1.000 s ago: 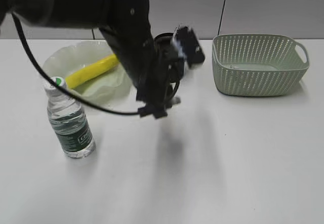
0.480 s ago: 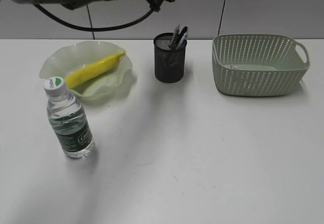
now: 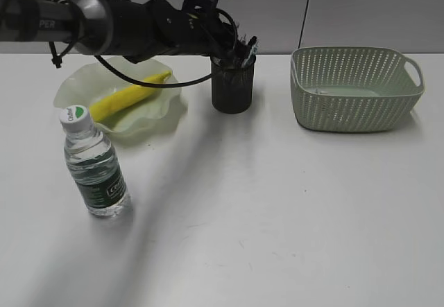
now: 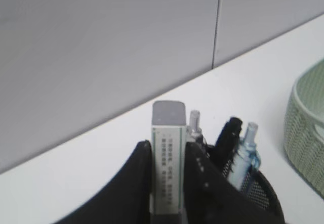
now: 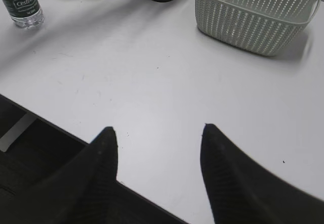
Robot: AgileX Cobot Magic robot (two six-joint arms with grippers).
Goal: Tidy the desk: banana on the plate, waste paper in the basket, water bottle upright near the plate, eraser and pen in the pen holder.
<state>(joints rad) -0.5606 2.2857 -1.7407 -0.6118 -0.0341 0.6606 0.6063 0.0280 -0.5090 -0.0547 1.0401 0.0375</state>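
Note:
My left gripper [image 4: 168,144] is shut on the eraser [image 4: 168,168], a white block with printed lines that sticks up past the fingertips. It hovers at the rim of the black mesh pen holder [image 3: 232,89], where a pen [image 4: 244,155] stands among others. The banana [image 3: 128,95] lies on the pale green plate [image 3: 80,78]. The water bottle [image 3: 94,168] stands upright in front of the plate. My right gripper [image 5: 158,130] hangs open over the desk's near edge, holding nothing. The basket [image 3: 355,89] sits at the right; a bit of the waste paper shows inside it.
The left arm [image 3: 118,26] stretches level from the left, above the plate. In the right wrist view the desk [image 5: 152,77] drops off to dark floor at the lower left, with the basket [image 5: 253,14] and bottle [image 5: 21,4] far off.
The left arm lifted from low in front of the pen holder, swung up to the top of the view, and now reaches level with its gripper at the holder's rim. Nothing on the desk moved.

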